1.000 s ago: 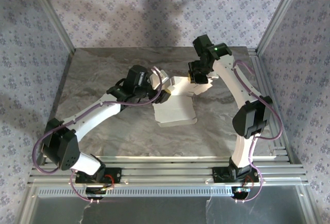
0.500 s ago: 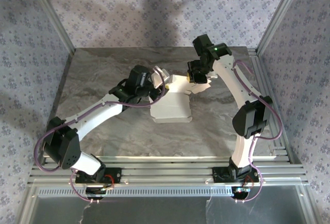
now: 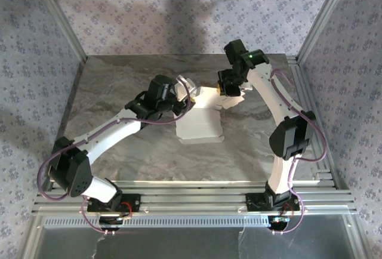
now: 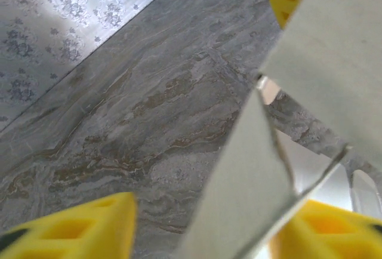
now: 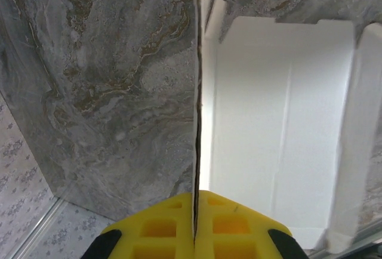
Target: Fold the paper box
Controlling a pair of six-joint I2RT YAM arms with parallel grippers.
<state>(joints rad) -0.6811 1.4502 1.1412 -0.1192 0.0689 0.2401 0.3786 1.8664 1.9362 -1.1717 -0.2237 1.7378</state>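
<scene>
Right wrist shows right jaws pinching the paper box (image 5: 280, 122); left jaws straddle its flap (image 4: 239, 181), wide.

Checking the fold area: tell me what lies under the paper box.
The paper box is held above the grey marbled table, which shows all around it. The patch beneath the cardboard is covered.

One high overview, two close wrist views.
The top camera looks down from above and behind the near edge onto the whole worktop (image 3: 119, 145). The left wrist camera sits very near the paper box (image 3: 200, 125), blurred, apparently facing a far edge. The right wrist camera looks steeply down, close. All three share box and worktop.
</scene>
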